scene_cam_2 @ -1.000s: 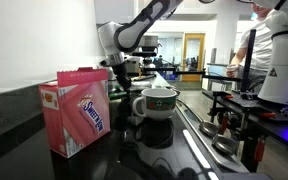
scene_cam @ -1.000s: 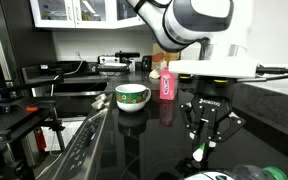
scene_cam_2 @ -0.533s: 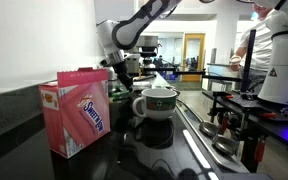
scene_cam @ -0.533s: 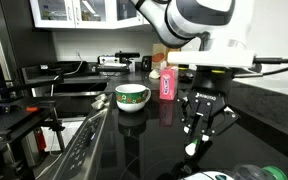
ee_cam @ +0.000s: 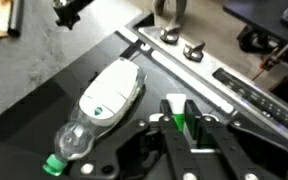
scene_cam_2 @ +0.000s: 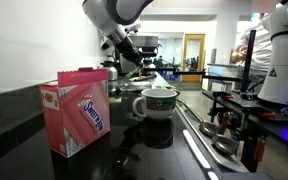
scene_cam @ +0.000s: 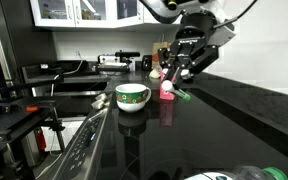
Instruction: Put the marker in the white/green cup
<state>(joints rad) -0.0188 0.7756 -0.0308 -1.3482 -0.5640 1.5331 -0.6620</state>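
Note:
My gripper is lifted above the black counter and shut on the bright-green marker, whose tip sticks out below the fingers. In the wrist view the marker sits clamped between the two fingers. The white/green cup stands on the counter to the left of and below the gripper. It also shows in an exterior view, with the gripper raised behind and left of it.
A pink carton stands behind the gripper, and close up in an exterior view. A clear plastic bottle with a green cap lies on the counter. The stove edge with knobs runs alongside.
The gripper has risen from low over the counter at the front right, carrying the marker up and back toward the carton and the cup.

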